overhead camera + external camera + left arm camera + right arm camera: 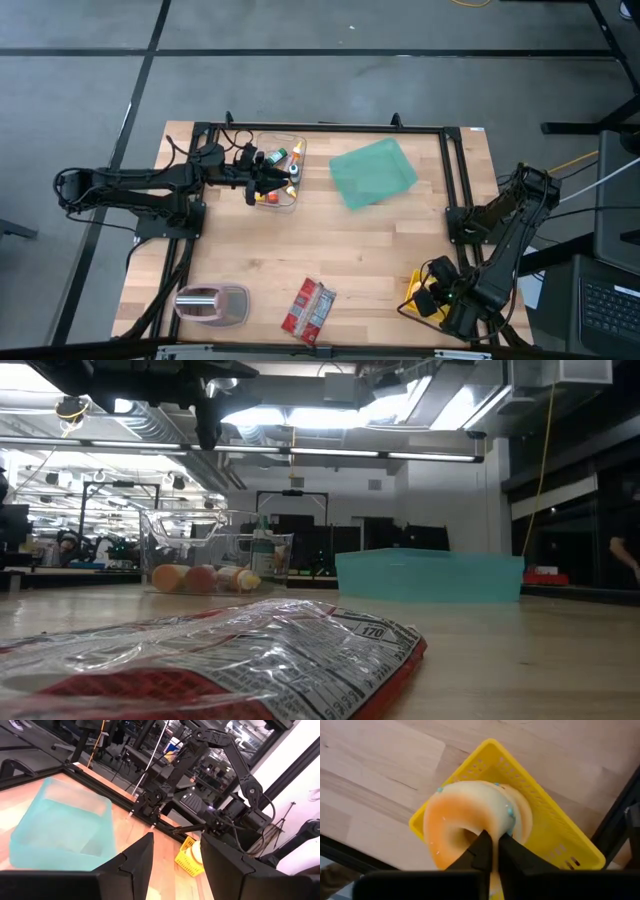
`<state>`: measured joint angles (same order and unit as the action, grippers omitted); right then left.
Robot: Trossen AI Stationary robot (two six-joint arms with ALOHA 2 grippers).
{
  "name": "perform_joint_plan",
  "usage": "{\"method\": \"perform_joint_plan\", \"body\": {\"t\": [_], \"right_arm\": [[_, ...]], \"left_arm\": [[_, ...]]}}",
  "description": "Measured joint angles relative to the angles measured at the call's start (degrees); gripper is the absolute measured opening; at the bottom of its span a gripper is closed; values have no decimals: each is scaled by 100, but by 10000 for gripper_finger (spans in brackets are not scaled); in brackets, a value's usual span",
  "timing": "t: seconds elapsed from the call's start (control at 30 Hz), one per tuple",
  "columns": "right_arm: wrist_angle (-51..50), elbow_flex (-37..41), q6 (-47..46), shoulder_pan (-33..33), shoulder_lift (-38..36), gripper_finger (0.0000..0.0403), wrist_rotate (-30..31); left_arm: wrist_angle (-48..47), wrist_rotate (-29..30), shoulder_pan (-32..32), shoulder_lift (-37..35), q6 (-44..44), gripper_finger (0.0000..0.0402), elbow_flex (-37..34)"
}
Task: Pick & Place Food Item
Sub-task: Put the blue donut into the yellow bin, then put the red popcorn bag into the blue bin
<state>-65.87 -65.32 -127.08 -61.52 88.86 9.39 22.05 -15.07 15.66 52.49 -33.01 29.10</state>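
Observation:
An orange and cream donut [465, 815] is inside a yellow basket [555, 840] at the table's near right corner. My right gripper [496, 857] points down over it and is nearly shut. In the high view the basket [415, 290] shows beside the right gripper [440, 300]. My left gripper [175, 865] stands open and level above a clear bin [278, 170] of food items at the far left, with nothing between its fingers. From there it looks across at the basket [186, 861]. My right gripper holds nothing between its two fingers, which come from above and point down. The donut lies tilted inside the basket. The fingers hide its lower part, so I cannot tell whether it rests on the basket's floor.
A teal tub [372, 172] sits at the far middle of the table. A red snack packet [308, 310] lies at the near middle, with a pink and silver object [212, 303] to its left. A black frame [455, 170] borders the table's far and right sides.

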Motion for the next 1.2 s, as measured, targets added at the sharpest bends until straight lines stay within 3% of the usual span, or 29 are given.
{"method": "perform_joint_plan", "body": {"t": [0.47,0.6,0.77,0.97,1.1,1.2], "right_arm": [[-91,0,148,0,-4,223,-476],[-106,0,150,26,-30,265,-492],[-218,-5,11,33,-229,278,-417],[-1287,-433,-1,99,-404,269,-125],[-1696,-829,116,366,-602,267,832],[-1755,-1064,333,697,-740,267,1819]], "left_arm": [[2,0,0,0,15,157,0],[2,2,0,0,17,157,0],[2,7,0,0,23,157,0],[19,7,0,0,37,157,0],[450,-139,0,7,-33,157,0],[1612,-491,8,4,-333,157,9]]}}
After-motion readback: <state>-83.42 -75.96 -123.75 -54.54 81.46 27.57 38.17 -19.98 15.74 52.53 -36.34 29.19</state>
